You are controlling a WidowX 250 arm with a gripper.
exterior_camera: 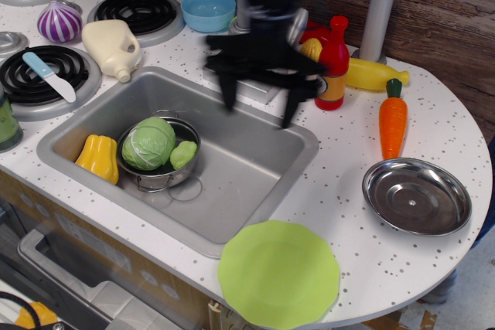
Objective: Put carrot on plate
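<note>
Free room and obstacles. The tool [259,110], blurred, fingers spread, hangs above the sink's [232,156] back right corner, in front of the faucet [249,32]. Between it and the carrot [391,120] stands the red bottle. The carrot lies apart from its neighbours: the red bottle [333,63] stands upright to its left, the yellow bottle [373,74] lies just beyond its green top, and the steel plate [417,195] sits just in front of its tip. A grey post [380,5] rises behind the yellow bottle. The steel plate and the green plate [278,274] carry nothing. Bare table separates the two plates.
</note>
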